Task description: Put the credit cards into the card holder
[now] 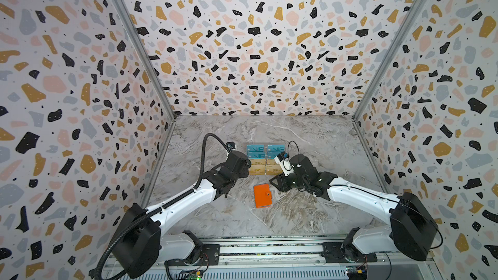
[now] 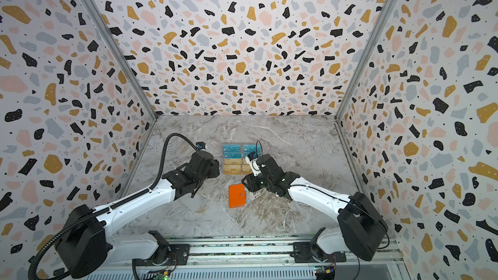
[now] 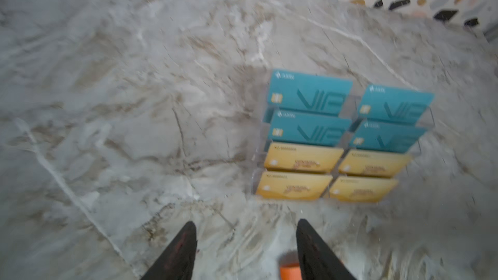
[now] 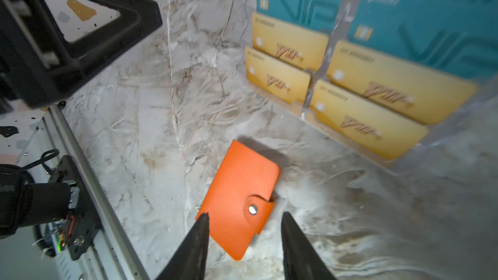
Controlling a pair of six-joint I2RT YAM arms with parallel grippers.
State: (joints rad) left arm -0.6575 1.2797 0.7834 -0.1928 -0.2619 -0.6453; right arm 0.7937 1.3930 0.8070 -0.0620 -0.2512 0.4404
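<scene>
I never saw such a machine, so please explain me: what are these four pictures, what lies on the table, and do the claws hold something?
A robot's left arm and right arm stand at a marble table. Both top views look down from one camera head above; each other picture comes from a camera on an arm's wrist, looking past its claw. On the table a clear stand keeps teal cards and gold cards. Nearer the arms lies an orange card holder, snapped shut. The left claw and right claw are both open and hold nothing.
</scene>
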